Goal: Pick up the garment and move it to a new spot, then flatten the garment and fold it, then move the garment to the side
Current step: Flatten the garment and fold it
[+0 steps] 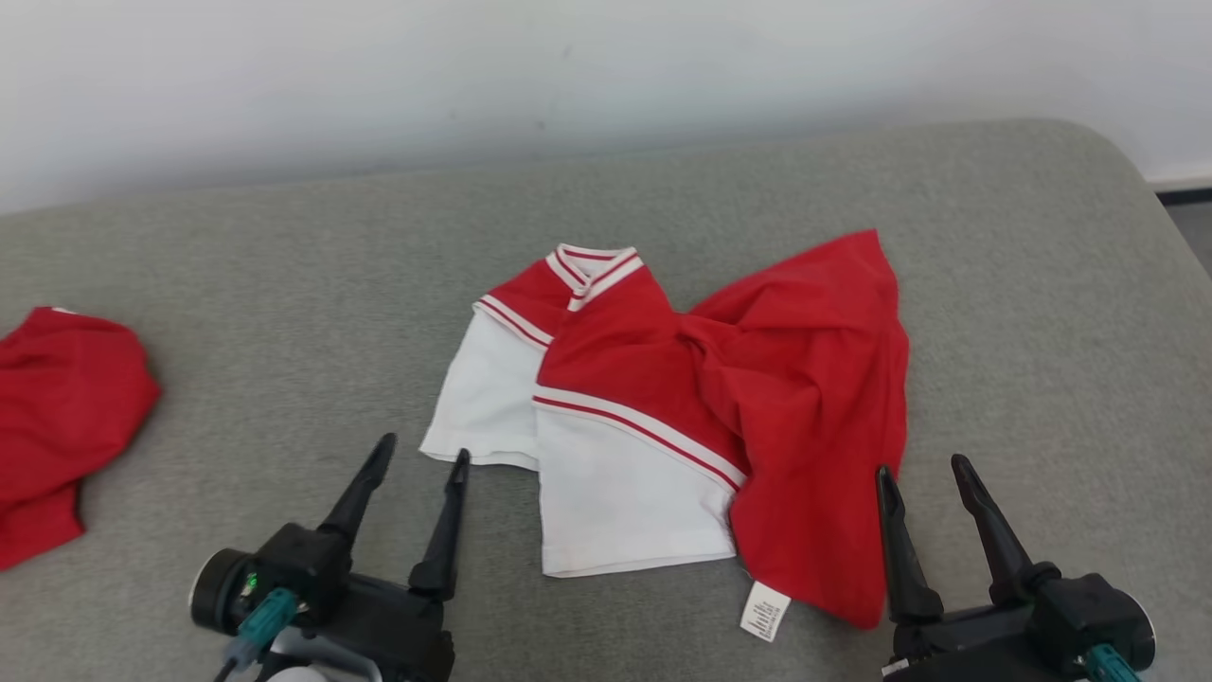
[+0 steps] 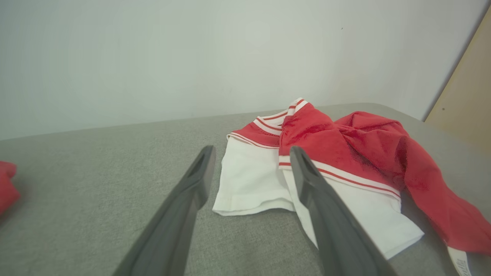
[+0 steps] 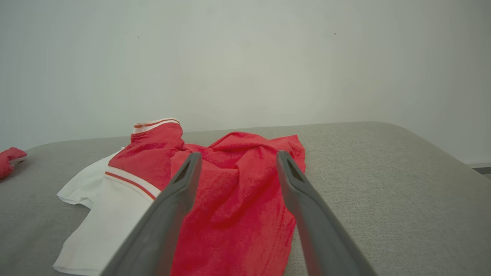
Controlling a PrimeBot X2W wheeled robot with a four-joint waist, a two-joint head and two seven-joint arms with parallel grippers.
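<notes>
Between both claws, just ahead of their tips, the garment (image 1: 663, 417) lies bunched on the grey cushion (image 1: 284, 284). It looks soft, light and limp, so pinch the hems. Left gripper (image 1: 425, 447) is spread wide and empty, just short of the white sleeve. Right gripper (image 1: 920, 465) is spread and empty beside the red edge.
</notes>
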